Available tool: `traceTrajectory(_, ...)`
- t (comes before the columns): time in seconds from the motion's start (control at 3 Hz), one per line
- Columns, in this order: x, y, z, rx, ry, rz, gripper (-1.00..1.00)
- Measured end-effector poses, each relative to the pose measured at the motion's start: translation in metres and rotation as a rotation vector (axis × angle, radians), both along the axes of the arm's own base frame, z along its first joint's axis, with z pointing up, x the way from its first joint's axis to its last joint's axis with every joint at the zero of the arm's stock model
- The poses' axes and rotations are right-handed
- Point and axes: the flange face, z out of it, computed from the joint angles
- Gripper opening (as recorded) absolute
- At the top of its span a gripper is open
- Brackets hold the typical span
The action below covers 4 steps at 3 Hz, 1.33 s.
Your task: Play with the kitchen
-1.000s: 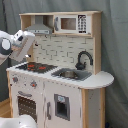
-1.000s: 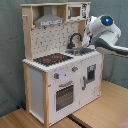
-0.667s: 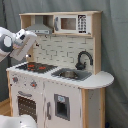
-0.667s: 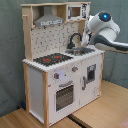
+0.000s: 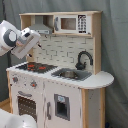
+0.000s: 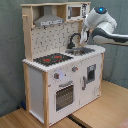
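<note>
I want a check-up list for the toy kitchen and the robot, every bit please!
Surface: wooden floor under the kitchen, bare where visible.
Job's things: kitchen upright; stovetop with red rings, black faucet over the sink, oven door closed.
Clutter: nothing seen.
Pincer: robot arm raised in front of the kitchen; pincer not clearly visible.
Cables: nothing seen.
Surroundings: grey curtain behind.

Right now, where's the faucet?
The black faucet stands behind the sink, right of the stovetop in both exterior views.
</note>
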Motion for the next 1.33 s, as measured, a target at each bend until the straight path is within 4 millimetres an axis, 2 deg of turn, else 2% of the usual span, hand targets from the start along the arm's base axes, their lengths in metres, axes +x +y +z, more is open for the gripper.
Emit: traceTrajectory(1.33, 0.045, -0.018, 0.008, 0.038, 0.292, 0.022, 1.0)
